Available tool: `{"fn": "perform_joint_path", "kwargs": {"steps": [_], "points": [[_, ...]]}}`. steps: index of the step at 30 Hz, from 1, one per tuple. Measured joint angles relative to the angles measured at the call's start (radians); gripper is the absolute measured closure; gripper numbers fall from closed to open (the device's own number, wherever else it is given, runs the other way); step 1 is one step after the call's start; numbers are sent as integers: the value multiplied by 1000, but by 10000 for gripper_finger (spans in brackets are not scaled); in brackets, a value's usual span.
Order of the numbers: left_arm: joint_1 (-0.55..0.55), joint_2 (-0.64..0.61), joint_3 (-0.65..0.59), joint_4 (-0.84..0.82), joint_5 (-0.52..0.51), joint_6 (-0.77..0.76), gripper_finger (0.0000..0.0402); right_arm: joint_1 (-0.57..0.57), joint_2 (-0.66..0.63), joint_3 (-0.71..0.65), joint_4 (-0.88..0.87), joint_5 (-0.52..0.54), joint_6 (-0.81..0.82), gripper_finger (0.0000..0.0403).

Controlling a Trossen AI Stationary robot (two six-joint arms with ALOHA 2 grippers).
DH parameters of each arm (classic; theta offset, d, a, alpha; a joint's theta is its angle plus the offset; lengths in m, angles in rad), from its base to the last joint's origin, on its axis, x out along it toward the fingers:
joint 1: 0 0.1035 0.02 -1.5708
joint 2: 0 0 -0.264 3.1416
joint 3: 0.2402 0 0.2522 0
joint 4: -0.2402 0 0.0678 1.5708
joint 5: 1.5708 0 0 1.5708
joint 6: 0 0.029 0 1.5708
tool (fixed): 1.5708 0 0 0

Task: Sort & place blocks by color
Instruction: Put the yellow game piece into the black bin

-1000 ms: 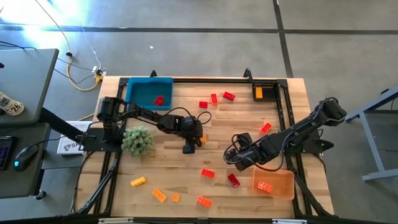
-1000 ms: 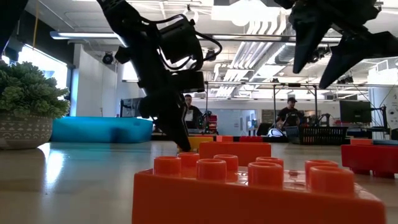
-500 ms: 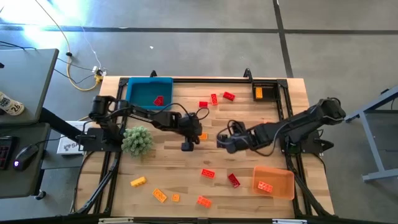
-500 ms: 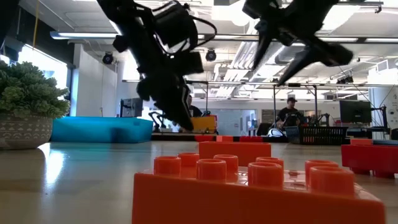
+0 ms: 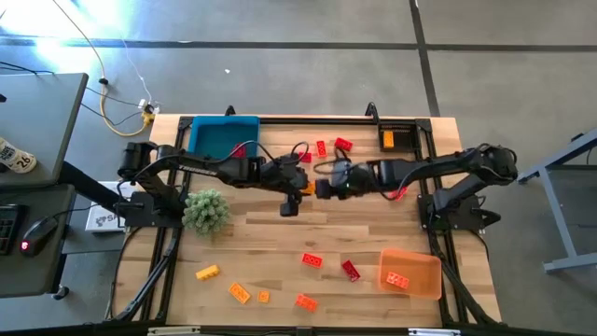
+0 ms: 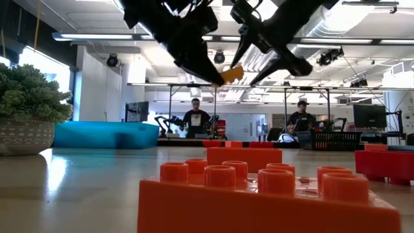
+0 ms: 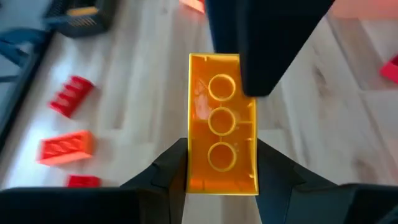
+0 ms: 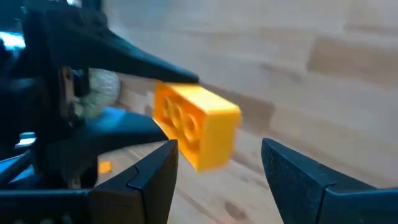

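My left gripper (image 5: 300, 187) is over the middle of the table, shut on a yellow studded brick (image 5: 307, 188), which also shows high up in the low view (image 6: 233, 73). My right gripper (image 5: 321, 189) is open and faces it from the table's right, its fingers (image 8: 155, 177) either side of the brick's free end (image 8: 205, 134). Red bricks (image 5: 321, 147) lie flat near the far edge. Red, orange and yellow bricks (image 5: 312, 259) lie near the near edge. My left gripper (image 7: 221, 149) pinches the yellow brick's long side walls at one end (image 7: 196, 168) between its two fingers. The brick's hollow underside faces the wrist camera. It comes slanting down from the table's left, along the brick. The brick is lifted clear, sticking out toward the right gripper. My right gripper (image 8: 217, 149) has one finger (image 7: 267, 50) over the brick's far corner; whether it touches cannot be told.
A blue tray (image 5: 210, 140) at the far left holds a red brick (image 5: 238, 149). An orange tray (image 5: 420, 266) at the near right holds one orange-red brick (image 5: 397, 279). A green plant ball (image 5: 206, 211) stands at the left. People stand in the room beyond.
My left gripper has lifted the yellow brick off the table and moved it up and a little toward the far edge. My right gripper has swung from beside the orange tray toward the far left, up to the held brick.
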Motion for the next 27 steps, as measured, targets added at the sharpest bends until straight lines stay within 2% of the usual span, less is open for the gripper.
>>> {"fn": "perform_joint_path", "kwargs": {"steps": [4,8,12,17,27], "points": [[-1,0,20,0,-20,1,282,-69,-20,0,27,-30,-90,185],[2,0,20,28,-53,-21,282,-127,-30,0,27,-111,-167,197],[11,0,20,48,-86,-20,282,-164,-28,1,39,-204,-227,247],[34,1,20,49,-84,-17,282,-199,-27,2,49,-253,-319,324],[62,1,20,63,-98,-27,236,-287,-24,0,24,-305,-477,328]]}}
